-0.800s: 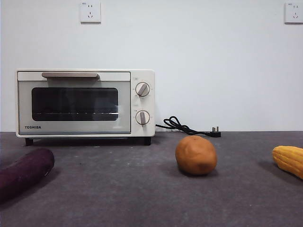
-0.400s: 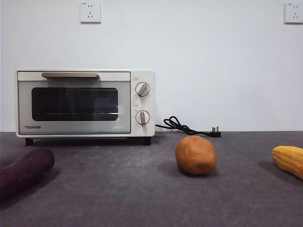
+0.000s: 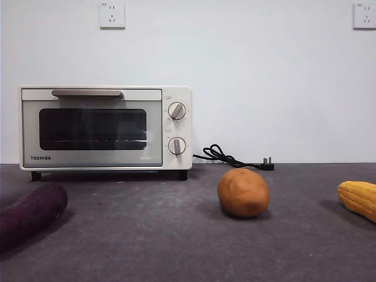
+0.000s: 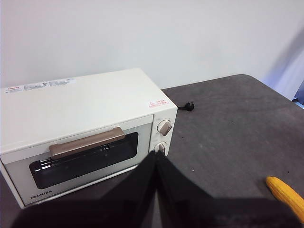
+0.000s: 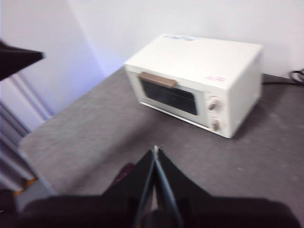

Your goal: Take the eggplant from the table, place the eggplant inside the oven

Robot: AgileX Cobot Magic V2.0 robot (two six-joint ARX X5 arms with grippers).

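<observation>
Front view showed the eggplant (image 3: 29, 214) lying on the dark grey table (image 3: 176, 247) at about 8 o'clock in the picture, its far end pointing toward the oven (image 3: 106, 128), which stood behind it at about 10 o'clock with its glass door closed and the beige bar handle (image 3: 86, 93) along the top of the door. No gripper appeared in this view, so the eggplant lay alone, touched by nothing. A round orange-brown potato (image 3: 243, 192) sat on the table near the centre, at about 4 o'clock from the oven, and a yellow corn cob (image 3: 358, 200) lay at the 3 o'clock edge, well apart from the eggplant. A black power cord with its plug (image 3: 235, 158) rested on the table beside the oven, by the wall.

The left wrist view showed the left gripper (image 4: 156, 159) high over the table with its two black jaws pressed together to a point and nothing between them; the oven lay beyond it and the corn cob off to one side. The eggplant did not show in that view.

The right wrist view, blurred, showed the right gripper (image 5: 155, 154) likewise shut tight and empty, raised above the table with the oven ahead of it. A small dark purple patch just beside its jaws may have been the eggplant, too blurred to tell.
</observation>
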